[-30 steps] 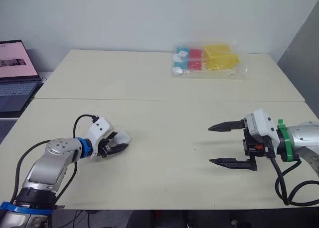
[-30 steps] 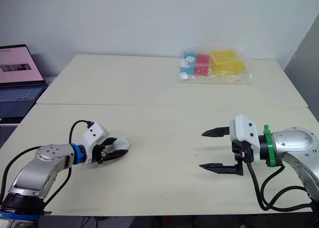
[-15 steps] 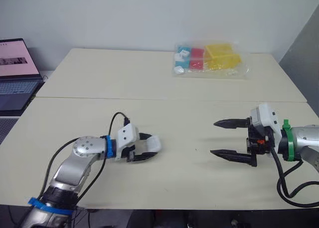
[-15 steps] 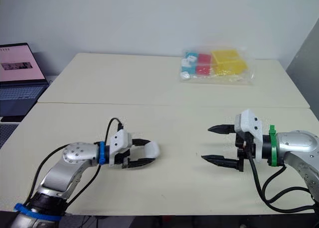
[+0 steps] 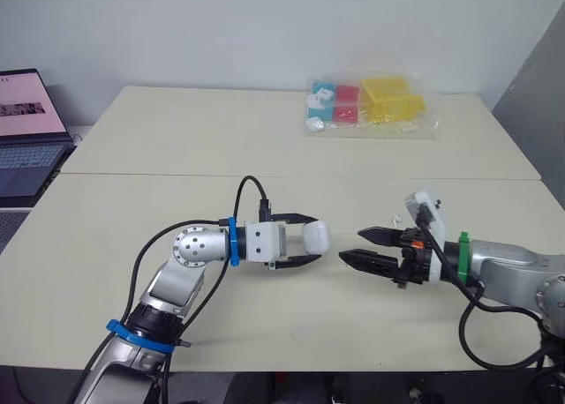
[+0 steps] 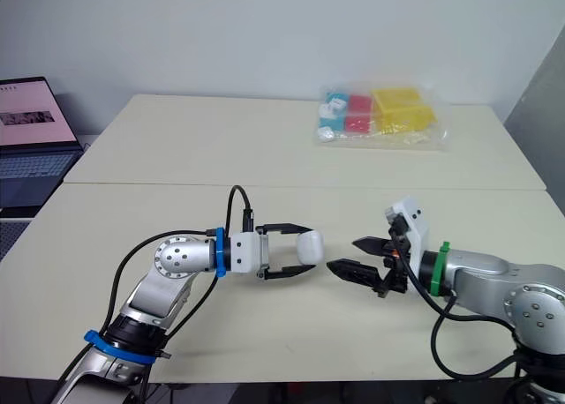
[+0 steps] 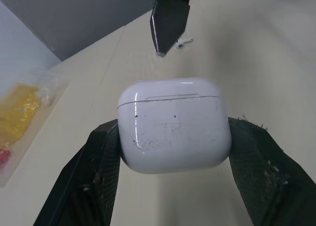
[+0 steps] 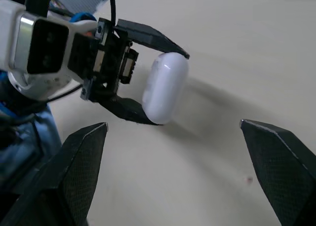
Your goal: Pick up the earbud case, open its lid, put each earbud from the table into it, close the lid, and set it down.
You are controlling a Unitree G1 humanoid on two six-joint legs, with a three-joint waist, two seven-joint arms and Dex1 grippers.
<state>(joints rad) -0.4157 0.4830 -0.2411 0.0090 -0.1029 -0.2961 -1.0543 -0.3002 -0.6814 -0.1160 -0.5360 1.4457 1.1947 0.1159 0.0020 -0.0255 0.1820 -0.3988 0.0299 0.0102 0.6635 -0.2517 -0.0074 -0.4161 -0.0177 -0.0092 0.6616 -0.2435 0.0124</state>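
Observation:
The white earbud case [image 5: 316,237] hangs just above the table's middle, lid closed, its seam visible in the left wrist view [image 7: 175,125]. My left gripper [image 5: 311,239] is shut on it, one black finger [image 7: 101,169] on each side. My right gripper [image 5: 353,244] stands open a short way to the case's right, pointing at it without touching. The right wrist view shows the case [image 8: 165,88] ahead of that gripper's spread fingers [image 8: 79,167]. A tiny white piece [image 5: 395,218], possibly an earbud, lies on the table behind the right gripper.
A clear bag of coloured boxes [image 5: 371,104] lies at the back of the far table. A laptop [image 5: 26,130] sits off the left edge. A seam [image 5: 177,175] joins the two tables.
My left gripper has carried the case from the left side to the table's middle and turned it sideways. The right gripper has moved left toward it.

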